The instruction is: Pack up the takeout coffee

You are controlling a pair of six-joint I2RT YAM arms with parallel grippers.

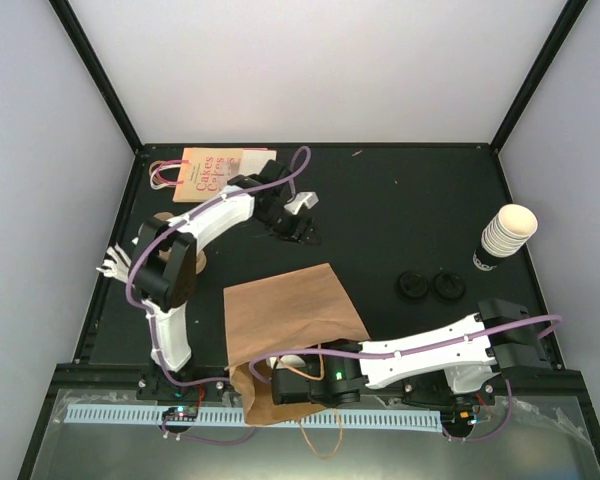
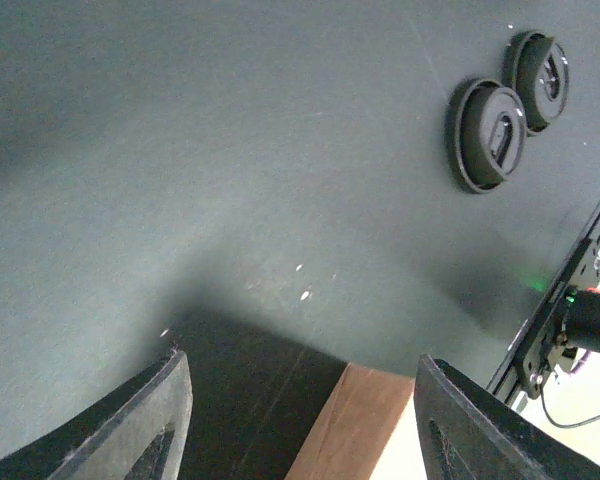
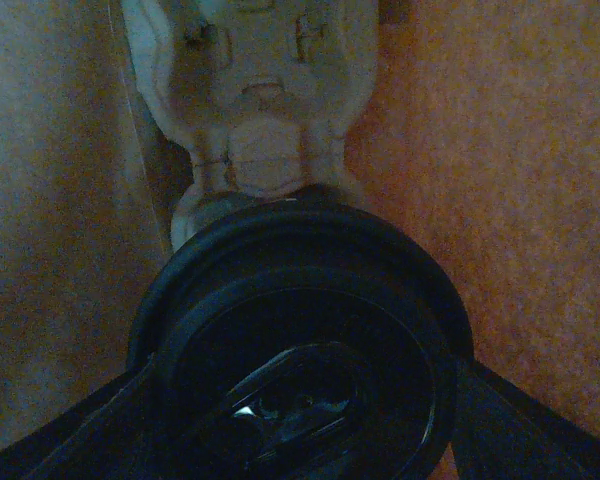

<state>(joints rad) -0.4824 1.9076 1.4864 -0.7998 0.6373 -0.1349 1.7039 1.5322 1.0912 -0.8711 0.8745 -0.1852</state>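
The right gripper [image 3: 300, 405] is down in the mouth of the brown paper bag [image 1: 292, 312], low in the middle of the top view. Its two fingers press against either side of the takeout coffee [image 3: 300, 330] at the black lid, gripping it. A moulded tray [image 3: 260, 110] lies just beyond the cup inside the bag.

Higher in the frame, the left gripper [image 1: 302, 228] hangs over the dark table [image 1: 400, 200], fingers spread wide with nothing between them.

At the upper left lies a printed bag [image 1: 212, 172]. I can read "Cakes" on it; the rest is too small. Two loose black lids [image 1: 413, 286] sit right of centre, and a cup stack [image 1: 505, 235] stands further right.
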